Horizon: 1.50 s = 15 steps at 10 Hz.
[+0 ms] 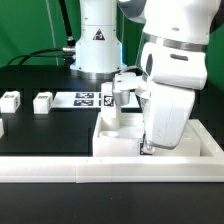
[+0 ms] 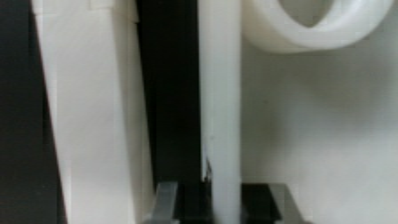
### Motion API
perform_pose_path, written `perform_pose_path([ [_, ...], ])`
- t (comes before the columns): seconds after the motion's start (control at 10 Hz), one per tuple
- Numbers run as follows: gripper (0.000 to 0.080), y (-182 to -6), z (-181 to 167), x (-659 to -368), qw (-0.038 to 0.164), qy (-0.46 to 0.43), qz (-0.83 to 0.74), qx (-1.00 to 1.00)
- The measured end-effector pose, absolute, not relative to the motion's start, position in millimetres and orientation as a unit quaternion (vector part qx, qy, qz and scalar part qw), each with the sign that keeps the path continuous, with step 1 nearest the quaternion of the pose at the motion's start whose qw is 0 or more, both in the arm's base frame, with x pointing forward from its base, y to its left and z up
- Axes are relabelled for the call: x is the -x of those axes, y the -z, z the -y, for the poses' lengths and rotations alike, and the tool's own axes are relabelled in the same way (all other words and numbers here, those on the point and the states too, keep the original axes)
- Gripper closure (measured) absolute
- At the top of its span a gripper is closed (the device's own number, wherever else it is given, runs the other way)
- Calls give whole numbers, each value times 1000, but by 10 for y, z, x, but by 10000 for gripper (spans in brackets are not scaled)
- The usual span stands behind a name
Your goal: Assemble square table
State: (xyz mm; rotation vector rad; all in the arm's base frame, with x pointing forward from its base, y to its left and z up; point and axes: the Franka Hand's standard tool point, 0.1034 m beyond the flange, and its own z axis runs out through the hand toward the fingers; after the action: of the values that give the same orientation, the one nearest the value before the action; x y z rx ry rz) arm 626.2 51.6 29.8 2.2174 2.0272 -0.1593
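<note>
Closest to the wrist camera, the two dark fingers (image 2: pixel 169 203) of the hand (image 2: pixel 217 196) were closed on a thin upright white strip, the rim (image 2: pixel 219 100) of the square slab (image 2: pixel 329 130). A round corner socket (image 2: pixel 329 30) of the slab showed further along the same side. Past a dark gap beside the rim ran a thicker white band, the border wall (image 2: pixel 89 120), near the slab but not touching it there.

In the exterior view the square slab (image 1: pixel 118 138) lay flat on the black table (image 1: pixel 50 135) in the lower right of the frame, its near edge just behind the border wall (image 1: pixel 60 170), which crossed the bottom of the frame. The hand (image 1: pixel 148 149) reached down at that near edge, mostly hidden by the bulky white arm (image 1: pixel 175 80). A further tagged white block (image 1: pixel 122 92) stood at the slab's far side, near the centre of the frame; whether it sat in a socket could not be told.

The marker board (image 1: pixel 85 98) lay flat at the centre. Left of it, well apart from the slab, sat one block leg (image 1: pixel 42 101) and a second leg (image 1: pixel 10 100). The robot base (image 1: pixel 95 50) rose at the upper centre
</note>
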Motion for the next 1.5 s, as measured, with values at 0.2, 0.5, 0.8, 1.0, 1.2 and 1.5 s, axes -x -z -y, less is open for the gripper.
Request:
perform_pose_path([
  [0.2, 737, -294, -498, -6242, 64, 59, -671, -736],
  [0.5, 589, -289, -483, -6236, 63, 60, -670, -737],
  [0.8, 253, -337, -447, -6095, 45, 94, -666, -738],
  [1.0, 176, -476, -411, -6141, 52, 90, -663, -741],
  [1.2, 153, -681, -300, -6096, 66, 90, -658, -744],
  [1.5, 151, -1125, -100, -5966, 79, 74, -642, -759],
])
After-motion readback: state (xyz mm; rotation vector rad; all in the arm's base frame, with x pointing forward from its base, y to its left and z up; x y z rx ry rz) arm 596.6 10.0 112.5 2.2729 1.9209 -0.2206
